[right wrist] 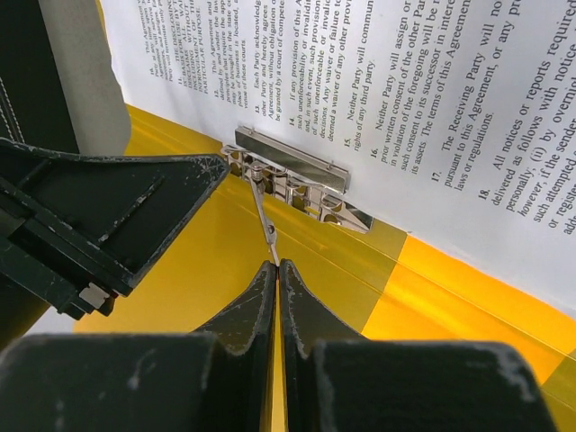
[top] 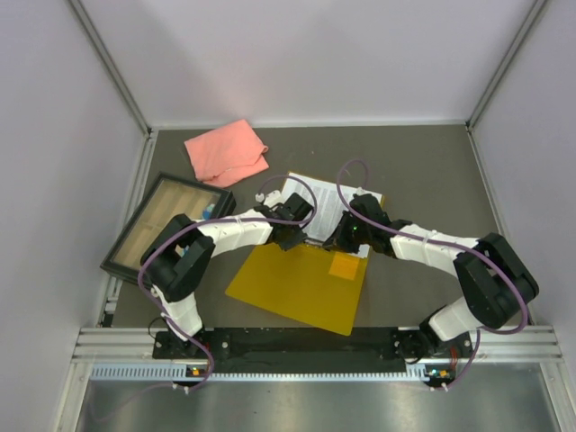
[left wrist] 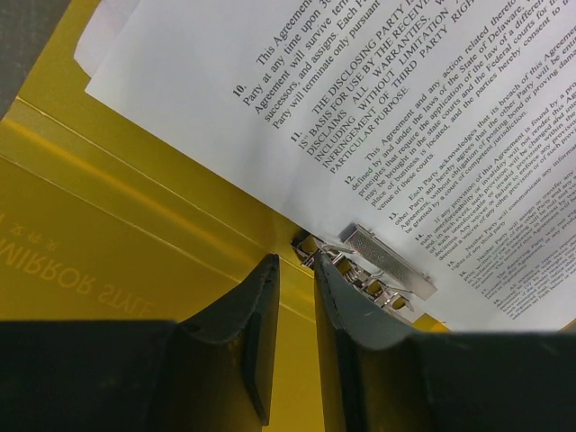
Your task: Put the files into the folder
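Observation:
The yellow folder (top: 297, 288) lies open in front of the arm bases. The files (top: 328, 202), white printed sheets, rest on its far half. In the left wrist view the metal clip (left wrist: 387, 261) presses on the edge of the files (left wrist: 270, 117). My left gripper (left wrist: 295, 261) hovers just beside the clip over the folder (left wrist: 108, 225), open by a narrow gap with nothing between the fingers. My right gripper (right wrist: 278, 265) is shut on the tip of the thin clip lever (right wrist: 264, 220), which rises from the clip (right wrist: 292, 175). The files (right wrist: 405, 108) lie beyond it.
A pink cloth (top: 227, 151) lies at the back left. A black-framed tray (top: 162, 225) sits at the left edge, close to the left arm. Both grippers (top: 295, 238) (top: 335, 241) crowd together at the folder's spine. Walls enclose the table on three sides.

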Controlling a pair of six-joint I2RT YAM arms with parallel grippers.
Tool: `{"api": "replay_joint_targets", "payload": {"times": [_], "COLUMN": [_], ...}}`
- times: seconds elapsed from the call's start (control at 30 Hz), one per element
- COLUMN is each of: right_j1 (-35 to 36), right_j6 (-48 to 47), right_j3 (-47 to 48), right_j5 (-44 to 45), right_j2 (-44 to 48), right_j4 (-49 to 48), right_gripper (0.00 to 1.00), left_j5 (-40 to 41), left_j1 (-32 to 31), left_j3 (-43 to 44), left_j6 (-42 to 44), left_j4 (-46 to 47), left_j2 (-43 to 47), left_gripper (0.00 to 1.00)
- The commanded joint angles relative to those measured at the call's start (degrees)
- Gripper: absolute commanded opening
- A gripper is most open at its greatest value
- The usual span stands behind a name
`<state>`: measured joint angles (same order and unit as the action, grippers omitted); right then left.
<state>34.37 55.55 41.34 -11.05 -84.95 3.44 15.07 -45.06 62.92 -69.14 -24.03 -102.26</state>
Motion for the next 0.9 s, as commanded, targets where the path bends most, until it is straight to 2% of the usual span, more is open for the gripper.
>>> {"api": "replay_joint_targets", "payload": {"times": [0.0,0.4,0.47,0.53,0.57,0.6,0.87], "right_j1": [-0.1,-0.1,-0.1,-0.2,0.0,0.0,-0.1], "right_j6": [-1.6,-1.8,-2.7,-3.5,-4.4,-4.9,-9.1], "right_j3": [-0.5,-0.3,-0.3,-0.2,-0.2,-0.3,-0.3], "right_j5": [2.4,2.8,3.0,3.1,3.1,3.0,5.2], "right_j2": [-1.2,-1.5,-2.1,-2.8,-3.6,-4.0,-6.8], "right_j4": [1.6,1.7,1.6,1.3,1.0,0.8,-0.5], "right_gripper": [0.0,0.0,0.0,0.0,0.0,0.0,0.0], "left_j5": [-0.1,-0.9,-0.4,0.7,1.0,1.7,-1.1], "left_j1": [0.0,0.0,0.0,0.0,0.1,0.1,0.1], "left_j3": [-0.4,0.4,0.4,0.5,1.0,1.3,1.7], "left_j6": [-2.8,-4.7,-4.9,-3.6,-2.9,-2.5,2.0], "left_j4": [0.1,-0.3,-1.1,-1.5,-2.3,-2.9,-2.9], "left_j2": [0.8,-3.8,-4.4,-5.0,-5.3,-5.9,-7.3], "left_gripper": [0.27,0.23,0.21,0.14,0.09,0.0,0.0]}}
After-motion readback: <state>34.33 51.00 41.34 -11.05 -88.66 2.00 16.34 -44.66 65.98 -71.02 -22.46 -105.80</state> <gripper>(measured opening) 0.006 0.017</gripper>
